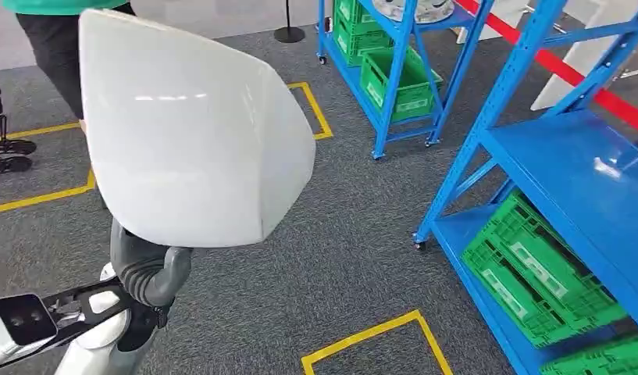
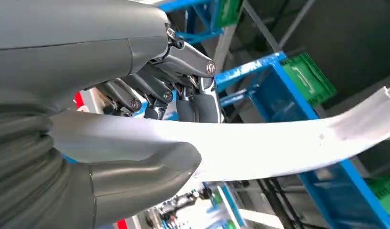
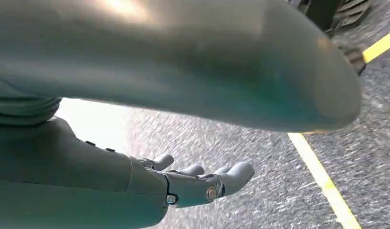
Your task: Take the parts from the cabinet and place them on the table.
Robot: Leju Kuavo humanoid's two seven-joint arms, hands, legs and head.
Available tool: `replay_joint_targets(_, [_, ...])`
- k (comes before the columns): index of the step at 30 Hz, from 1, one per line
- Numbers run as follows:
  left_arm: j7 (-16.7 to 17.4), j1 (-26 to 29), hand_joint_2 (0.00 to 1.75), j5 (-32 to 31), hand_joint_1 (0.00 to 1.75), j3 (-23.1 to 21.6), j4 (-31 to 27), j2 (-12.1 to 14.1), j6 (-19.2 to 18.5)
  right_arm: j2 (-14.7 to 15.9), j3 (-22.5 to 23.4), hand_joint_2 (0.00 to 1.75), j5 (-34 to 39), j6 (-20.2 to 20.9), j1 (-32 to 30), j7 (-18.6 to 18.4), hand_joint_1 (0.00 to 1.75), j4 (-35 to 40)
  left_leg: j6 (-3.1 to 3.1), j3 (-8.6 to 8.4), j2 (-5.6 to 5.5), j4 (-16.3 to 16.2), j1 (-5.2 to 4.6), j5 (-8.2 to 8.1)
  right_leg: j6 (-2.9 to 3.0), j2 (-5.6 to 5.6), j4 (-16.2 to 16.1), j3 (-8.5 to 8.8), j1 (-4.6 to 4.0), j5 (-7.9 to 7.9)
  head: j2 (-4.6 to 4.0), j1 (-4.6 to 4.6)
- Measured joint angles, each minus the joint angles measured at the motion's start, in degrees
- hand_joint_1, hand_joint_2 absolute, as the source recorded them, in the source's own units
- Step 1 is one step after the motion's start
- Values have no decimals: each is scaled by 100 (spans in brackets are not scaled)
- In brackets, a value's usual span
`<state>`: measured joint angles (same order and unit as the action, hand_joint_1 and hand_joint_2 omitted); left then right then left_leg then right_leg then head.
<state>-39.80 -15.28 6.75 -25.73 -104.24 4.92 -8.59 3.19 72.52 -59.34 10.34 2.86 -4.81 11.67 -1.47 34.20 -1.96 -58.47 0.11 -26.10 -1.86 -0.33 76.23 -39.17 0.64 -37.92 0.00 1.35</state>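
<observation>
White shell part (image 1: 190, 129) is up in the air at the left of the head view, over grey carpet (image 1: 331, 266), held from below by the left hand (image 1: 147, 273); left wrist view shows the part's (image 2: 259, 145) thin curved edge clamped between the thick thumb (image 2: 140, 179) on one face and the dark fingers (image 2: 193, 102) on the other, so the grip is firm on the rim; the part's far end sticks out free past the hand with nothing touching it.

Right hand (image 3: 202, 183) hangs over carpet, fingers (image 3: 238, 174) stretched out and slightly apart, holding nothing; a yellow tape line (image 3: 321, 179) runs on the floor beside it.

Room: near blue rack (image 1: 565, 172) stands at the right, its shelf edge and upright well apart from the part; green crates (image 1: 534, 273) sit on its lower shelf; a second blue rack (image 1: 393, 70) with green crates (image 1: 393, 82) stands far, centre-right; open carpet lies between part and racks; yellow tape squares (image 1: 378, 336) mark the floor near and far; a person (image 1: 54, 39) in dark trousers stands far left, just behind the part's left edge.
</observation>
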Motion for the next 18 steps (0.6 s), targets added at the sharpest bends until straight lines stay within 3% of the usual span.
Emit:
replay_joint_targets(1, [-2, 2, 175, 0, 175, 0, 9, 0, 0, 0, 0, 0, 0, -7, -8, 2, 0, 0, 4, 10, -87, -13, 1, 3, 7, 6, 23, -41, 0, 80, 0, -2])
replay_joint_targets(3, [-2, 2, 175, 0, 175, 0, 13, 0, 0, 11, 0, 0, 0, -7, 3, 4, 0, 0, 21, 11, -254, -43, 9, 5, 26, 46, -673, 259, 16, 574, 0, -9])
replay_joint_targets(4, [-2, -1, 175, 0, 175, 0, 11, -2, 0, 15, 0, 0, 0, -7, 10, 6, 0, 0, 39, 11, -333, -61, 18, 4, 30, 157, -1234, 525, 38, 850, 0, -11])
replay_joint_targets(5, [-2, -2, 175, 0, 175, 0, 13, -2, 0, 24, 0, 0, 0, -7, 9, 6, 0, 0, 71, 26, -399, -76, 23, 4, 25, 435, -1634, 704, 71, 885, 0, -13])
replay_joint_targets(6, [-2, -5, 175, 0, 175, 0, 13, 0, 0, 24, 0, 0, 0, -7, 10, 9, 0, 0, 125, 50, -478, -103, -5, 4, 44, 438, -1674, 699, 22, 880, 0, -15])
replay_joint_targets(8, [-2, 0, 175, 0, 175, -4, 11, -2, 0, 31, 0, 0, 0, -7, 28, 0, 0, 0, 200, 79, -567, -52, 25, 48, 114, 309, -1664, 698, -10, 896, 0, -13])
replay_joint_targets(10, [-2, 1, 175, 0, 175, -2, 11, 7, 0, 28, 0, 0, 0, -9, 39, 6, 0, 0, 275, 123, -657, -39, 30, 74, 213, 170, -1722, 704, 26, 946, 0, -13])
replay_joint_targets(11, [-2, -3, 175, 0, 175, -2, 9, 11, 0, 33, 0, 0, 0, -9, 45, 9, 0, 0, 274, 164, -330, -153, 5, -18, 253, 103, -1735, 708, 17, 962, 0, 2])
replay_joint_targets(12, [-2, -15, 175, 0, 175, -2, 11, 11, 0, 35, 0, 0, 0, -9, 36, 9, 0, 0, 291, 298, -66, -455, -7, -241, 296, 37, -1737, 704, 4, 959, 0, 42])
replay_joint_targets(13, [-2, -13, 175, 0, 175, -4, 13, 11, 0, 35, 0, 0, 0, -9, 15, 7, 0, 0, 312, 502, 58, -911, 0, -501, 309, -42, -1735, 700, -16, 956, 0, 46])
replay_joint_targets(15, [-2, -5, 175, 0, 175, -7, 30, 11, 0, 35, 0, 0, 0, -9, -14, 2, 0, 0, 326, 860, 128, -1724, 6, -829, 323, -212, -1729, 690, -41, 948, 0, 48])
replay_joint_targets(16, [-2, -1, 175, 0, 175, -7, 42, 13, 0, 35, 0, 0, 2, -11, -12, 4, 0, 0, 326, 900, 134, -1837, 5, -820, 325, -293, -1727, 687, -50, 946, 0, 48])
replay_joint_targets(17, [4, 9, 175, 2, 175, -7, 48, 18, 0, 35, 0, 0, 9, -11, -6, 17, 0, 0, 313, 794, 145, -1667, 5, -685, 326, -375, -1727, 690, -57, 944, 0, 50])
replay_joint_targets(18, [15, 14, 175, 2, 175, -7, 48, 17, 0, 35, 0, 0, 13, -11, 1, 17, 0, 0, 288, 563, 178, -1256, 1, -473, 327, -451, -1727, 696, -68, 939, 0, 52])
